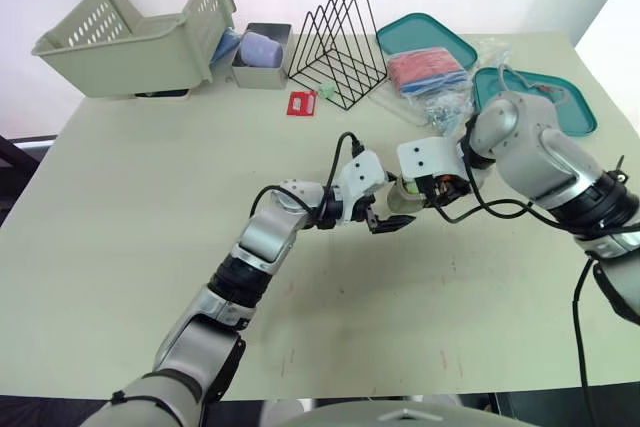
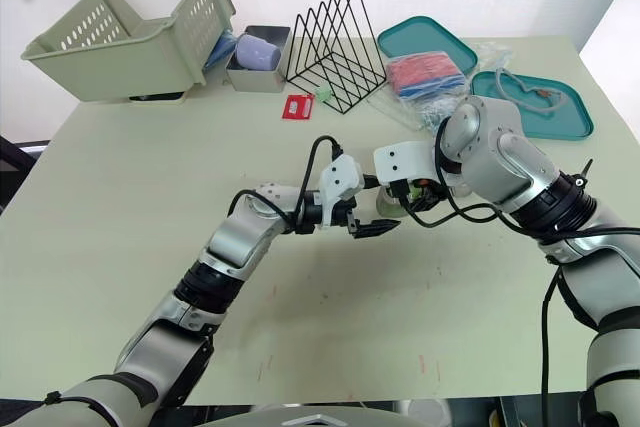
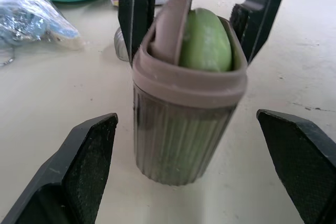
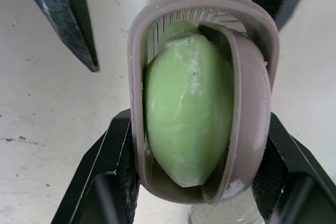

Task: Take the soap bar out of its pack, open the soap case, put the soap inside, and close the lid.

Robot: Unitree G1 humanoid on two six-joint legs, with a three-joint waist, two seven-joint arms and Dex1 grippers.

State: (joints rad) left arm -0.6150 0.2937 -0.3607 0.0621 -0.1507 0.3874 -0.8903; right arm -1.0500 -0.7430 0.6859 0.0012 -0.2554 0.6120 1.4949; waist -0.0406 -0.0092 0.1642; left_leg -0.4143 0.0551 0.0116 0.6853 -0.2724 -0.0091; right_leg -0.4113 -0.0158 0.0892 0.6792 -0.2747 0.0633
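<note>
Soap (image 4: 189, 108), bare and green, sits inside the soap case (image 3: 184, 129), which is held upright just above the table (image 1: 150, 197) between our two arms. We therefore judge the unpacking, the opening and the inserting as done. What is left is the lid (image 4: 247, 108): it stands tilted in the mouth of the case beside the bar, leaving the opening uncovered and part of the soap above the rim. Our right gripper (image 4: 197, 145) clamps the case, one finger pressed against each side wall. Our left gripper (image 1: 385, 221) faces the case with its fingers spread wide, one on either side and touching nothing. We reckon the soap may need seating a little deeper before the lid can swing over and shut.
</note>
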